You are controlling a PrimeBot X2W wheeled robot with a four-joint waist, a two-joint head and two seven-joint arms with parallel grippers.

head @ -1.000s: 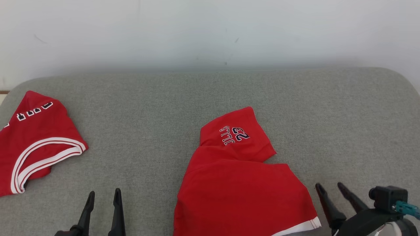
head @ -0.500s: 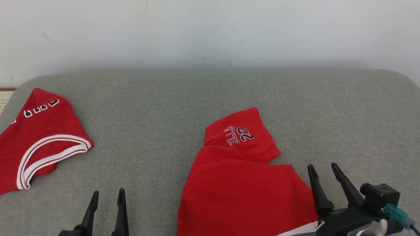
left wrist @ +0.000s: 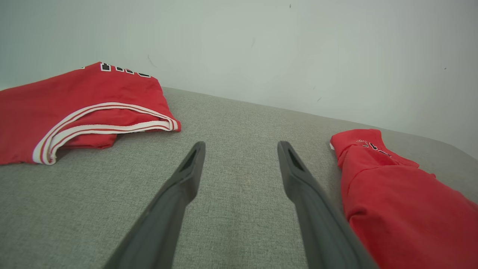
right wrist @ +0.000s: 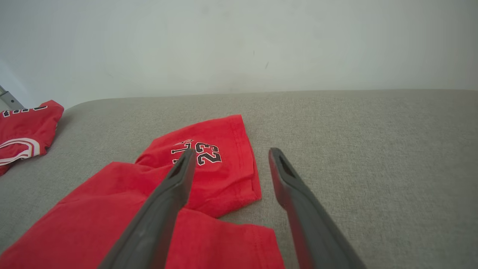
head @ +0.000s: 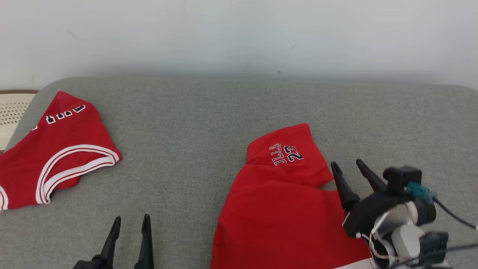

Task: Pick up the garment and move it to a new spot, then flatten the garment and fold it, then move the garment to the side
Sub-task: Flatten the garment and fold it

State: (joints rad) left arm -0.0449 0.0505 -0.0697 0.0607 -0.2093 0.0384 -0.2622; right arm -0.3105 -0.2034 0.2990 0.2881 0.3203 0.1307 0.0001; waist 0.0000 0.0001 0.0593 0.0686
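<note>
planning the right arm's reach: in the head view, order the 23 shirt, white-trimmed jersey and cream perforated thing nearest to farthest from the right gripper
1. 23 shirt, just left of the right gripper.
2. white-trimmed jersey, far left on the cushion.
3. cream perforated thing, past the cushion's left edge.

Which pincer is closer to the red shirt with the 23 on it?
Right. The right pincer hovers open at the 23 shirt's right edge, by the numbered flap. The left pincer is off to its left, over bare grey cushion.

Bare cushion (head: 179,157) lies open between garment (head: 283,216) and jersey (head: 67,130).
</note>
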